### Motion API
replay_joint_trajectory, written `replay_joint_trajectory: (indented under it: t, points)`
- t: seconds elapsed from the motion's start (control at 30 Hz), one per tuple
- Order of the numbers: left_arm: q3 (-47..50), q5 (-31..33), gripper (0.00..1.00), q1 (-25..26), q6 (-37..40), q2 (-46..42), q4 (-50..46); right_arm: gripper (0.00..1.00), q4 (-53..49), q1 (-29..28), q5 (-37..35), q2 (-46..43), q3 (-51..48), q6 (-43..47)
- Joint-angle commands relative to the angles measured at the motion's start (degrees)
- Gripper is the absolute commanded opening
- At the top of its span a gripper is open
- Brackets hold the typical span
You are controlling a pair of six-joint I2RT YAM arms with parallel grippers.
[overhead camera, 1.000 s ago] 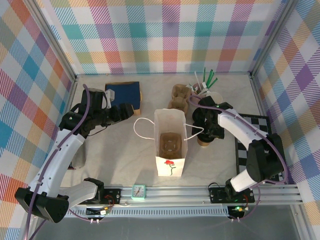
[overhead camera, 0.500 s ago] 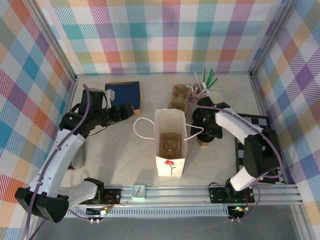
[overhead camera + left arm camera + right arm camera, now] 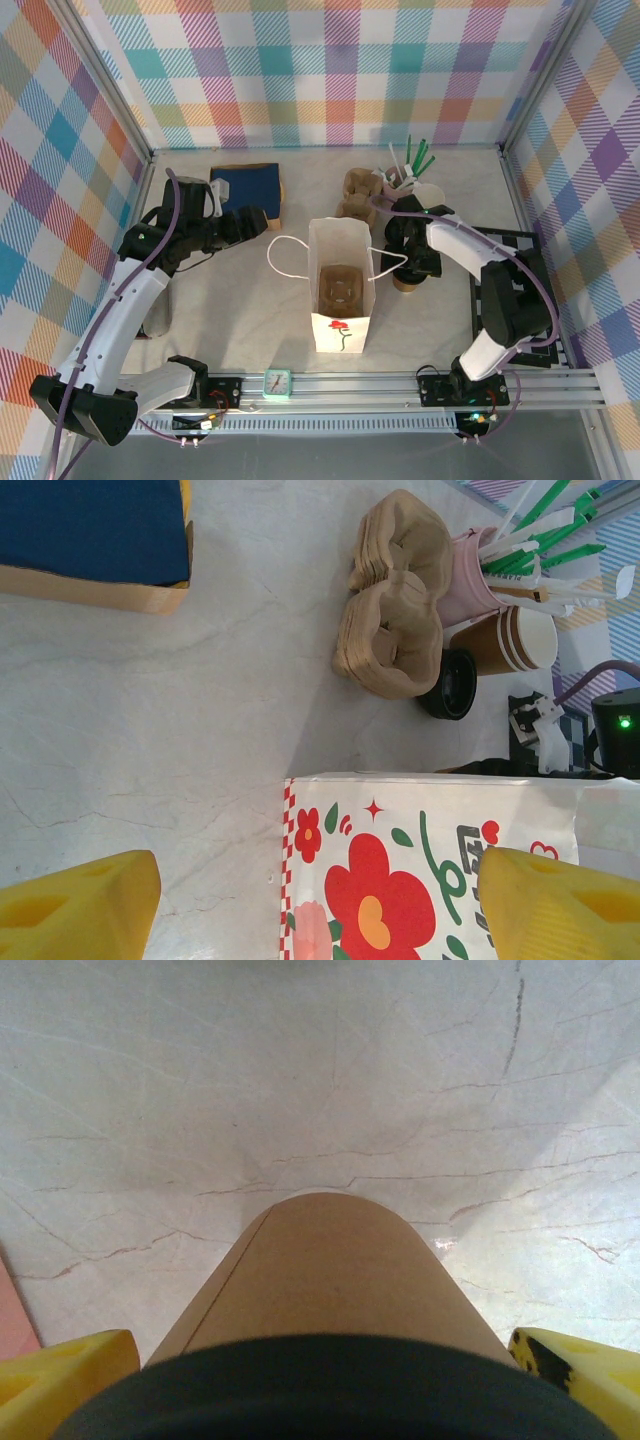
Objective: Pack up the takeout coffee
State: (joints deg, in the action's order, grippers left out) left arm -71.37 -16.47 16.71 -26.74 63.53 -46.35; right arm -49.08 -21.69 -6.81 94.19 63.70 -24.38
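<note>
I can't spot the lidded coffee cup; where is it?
In the top view, the coffee cup stands just right of the paper bag, between the fingers of the right gripper.

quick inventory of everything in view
takeout coffee: 1, brown, black lid, right of bag
paper bag: 1, white, centre
cup carrier: 1, brown, inside bag
carrier stack: 1, brown, behind bag
loose lid: 1, black, beside stack
open cups: stack, brown, by holder
pink holder: 1, pink, back right
blue pad: 1, blue, back left
clock: 1, teal, front rail
left gripper: 1, yellow, open, left of bag
right gripper: 1, yellow, open, straddling coffee
</note>
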Motion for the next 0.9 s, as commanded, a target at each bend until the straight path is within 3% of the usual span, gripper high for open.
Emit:
replay_joint_trajectory:
  t: [0.0,0.87]
  points:
    - [0.71,-0.23,0.83,-0.71,0.55,-0.86,0.38,0.94,0.80,0.42,0.30,0.49,0.06,0.92]
    - [0.85,-0.26,0.82,-0.71,0.29,-0.86,0.78,0.88,2.57,0.51,-0.05,2.33,-2.39,1.23]
